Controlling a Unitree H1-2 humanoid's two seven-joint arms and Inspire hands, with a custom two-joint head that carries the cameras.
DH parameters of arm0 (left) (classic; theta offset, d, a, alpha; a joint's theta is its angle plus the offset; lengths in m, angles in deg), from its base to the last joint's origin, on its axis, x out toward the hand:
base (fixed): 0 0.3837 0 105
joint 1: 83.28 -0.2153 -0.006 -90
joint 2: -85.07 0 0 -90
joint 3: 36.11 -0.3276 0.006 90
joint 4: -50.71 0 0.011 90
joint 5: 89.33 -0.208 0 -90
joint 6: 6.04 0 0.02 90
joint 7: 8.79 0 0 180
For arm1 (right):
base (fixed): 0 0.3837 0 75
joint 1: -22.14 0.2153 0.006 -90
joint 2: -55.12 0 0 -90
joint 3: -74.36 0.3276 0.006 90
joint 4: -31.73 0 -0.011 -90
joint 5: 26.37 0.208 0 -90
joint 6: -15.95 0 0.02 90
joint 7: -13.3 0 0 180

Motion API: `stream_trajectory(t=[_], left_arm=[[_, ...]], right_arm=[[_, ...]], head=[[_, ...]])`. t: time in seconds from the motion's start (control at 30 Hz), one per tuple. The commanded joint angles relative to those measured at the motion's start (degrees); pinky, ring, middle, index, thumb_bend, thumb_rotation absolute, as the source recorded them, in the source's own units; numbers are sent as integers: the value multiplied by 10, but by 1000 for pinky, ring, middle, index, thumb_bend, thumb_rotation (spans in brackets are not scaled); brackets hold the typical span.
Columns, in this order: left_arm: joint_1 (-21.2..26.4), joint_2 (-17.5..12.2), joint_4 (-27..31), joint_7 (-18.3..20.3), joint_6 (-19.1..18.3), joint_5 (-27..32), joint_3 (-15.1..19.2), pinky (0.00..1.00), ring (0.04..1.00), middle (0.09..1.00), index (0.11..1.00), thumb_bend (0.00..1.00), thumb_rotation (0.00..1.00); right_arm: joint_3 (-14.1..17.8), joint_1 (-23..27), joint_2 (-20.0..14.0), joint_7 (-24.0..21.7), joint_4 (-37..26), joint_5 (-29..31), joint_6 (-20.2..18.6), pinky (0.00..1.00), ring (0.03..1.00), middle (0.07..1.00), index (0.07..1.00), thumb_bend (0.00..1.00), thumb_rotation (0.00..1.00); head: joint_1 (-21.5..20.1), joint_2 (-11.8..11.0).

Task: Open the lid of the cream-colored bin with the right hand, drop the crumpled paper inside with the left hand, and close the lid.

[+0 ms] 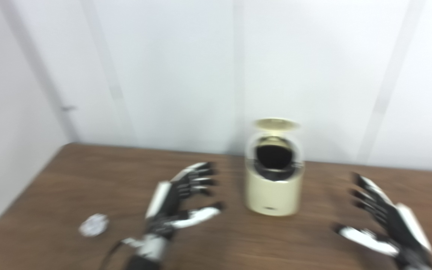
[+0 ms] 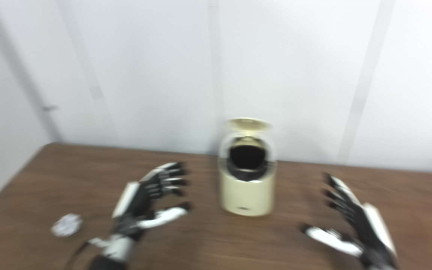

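The cream-colored bin point(image 1: 273, 193) stands on the brown table near the back wall. Its lid point(image 1: 276, 124) is raised and the dark opening point(image 1: 275, 155) shows. The crumpled paper point(image 1: 93, 225) lies on the table at the front left. My left hand point(image 1: 182, 197) is open and empty, between the paper and the bin, left of the bin. My right hand point(image 1: 381, 221) is open and empty, to the right of the bin and nearer the front. Both views are blurred.
The brown table point(image 1: 69, 180) runs to a white wall behind the bin. Its left edge slants toward the front left corner. A cable point(image 1: 111, 251) trails by my left wrist.
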Motion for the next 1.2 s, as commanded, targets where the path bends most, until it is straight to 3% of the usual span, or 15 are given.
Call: stream_trajectory(t=[0.0,0.07,0.13,0.27,0.4,0.6,0.73,0.87,1.0,1.17], left_arm=[[22,10,15,-14,4,-11,-5,617,703,785,818,721,126],[20,15,8,-19,9,-16,-7,626,704,788,819,731,128],[18,18,4,-23,16,-24,-8,627,701,788,816,729,123],[4,22,24,-35,1,-47,-5,594,693,787,807,743,120],[-18,10,81,-49,-34,-95,5,513,671,771,800,739,73],[-44,-39,170,-46,-94,-178,40,514,655,752,801,710,51],[-52,-113,238,3,-197,-359,50,537,666,732,780,726,118],[-47,-187,269,87,-249,-497,51,532,661,723,766,760,143],[-43,-227,282,142,-269,-561,61,510,646,691,739,825,97],[-47,-279,281,204,-263,-626,85,490,622,684,695,912,91]], right_arm=[[4,16,-6,12,-30,5,-7,831,902,958,934,818,285],[0,16,-13,14,-36,-6,-12,742,880,943,924,819,321],[-8,18,-24,18,-32,-25,-2,605,834,922,910,867,417],[-13,21,-30,26,-29,-32,0,513,781,898,879,940,497],[-18,22,-34,31,-26,-39,5,515,755,885,861,976,534],[-17,23,-40,29,-22,-34,6,555,763,885,863,999,587],[-21,26,-44,29,-18,-40,7,567,763,883,869,1000,601],[-23,31,-46,30,-13,-43,15,558,769,877,866,995,606],[-24,35,-49,29,-8,-41,19,567,781,881,867,986,609],[-27,41,-51,29,-4,-40,19,545,780,884,865,1000,623]], head=[[13,-3],[33,-10],[51,-17],[79,-29],[98,-40],[106,-41],[106,-42],[106,-40],[105,-39],[108,-38]])
